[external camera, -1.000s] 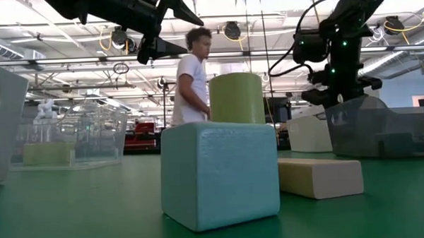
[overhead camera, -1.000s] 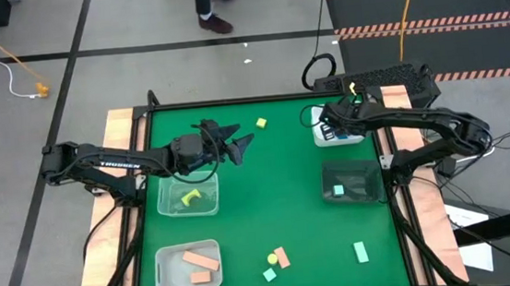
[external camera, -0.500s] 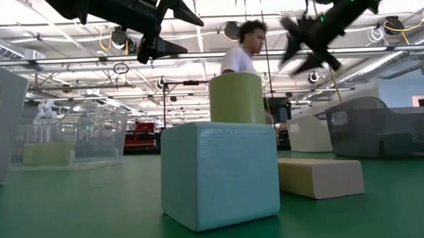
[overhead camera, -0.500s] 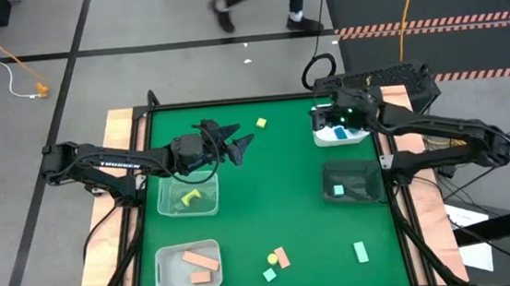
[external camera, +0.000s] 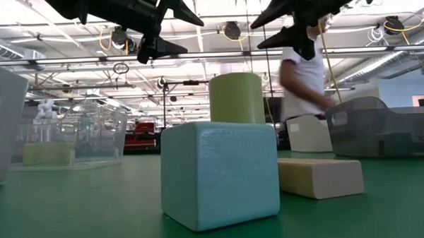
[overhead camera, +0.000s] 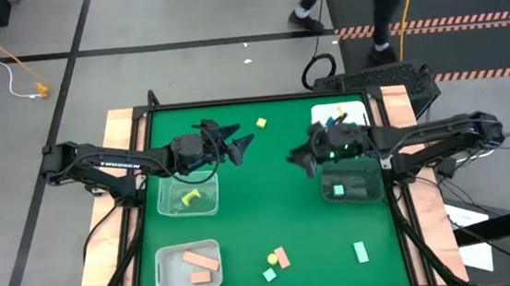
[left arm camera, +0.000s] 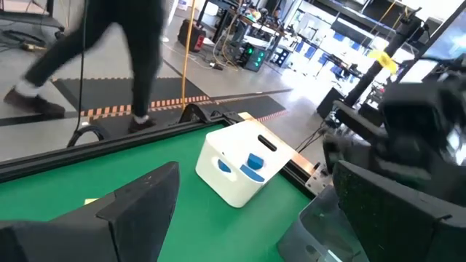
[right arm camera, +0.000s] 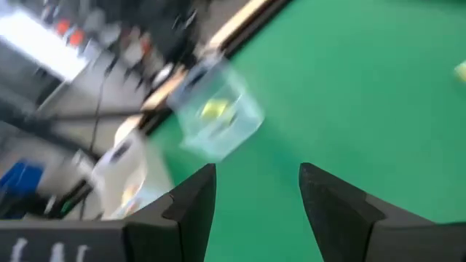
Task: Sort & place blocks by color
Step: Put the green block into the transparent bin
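Blocks sit loose near the desk's [overhead camera: 242, 209] front edge: a mint bar [overhead camera: 361, 251] with its long axis running front to back, a peach bar [overhead camera: 282, 256] angled, plus a small yellow block [overhead camera: 271, 256] and a mint cube [overhead camera: 269, 274]. Left pincer [overhead camera: 241, 144] hangs wide and empty; right pincer [overhead camera: 295, 158] is parted, empty, mid-desk.

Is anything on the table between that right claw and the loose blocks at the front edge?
Nothing visible. The right gripper hangs open and empty over bare green table. The loose blocks lie together near the front edge, with a mint bar off to the side. The dark tub sits beside that path, not across it.
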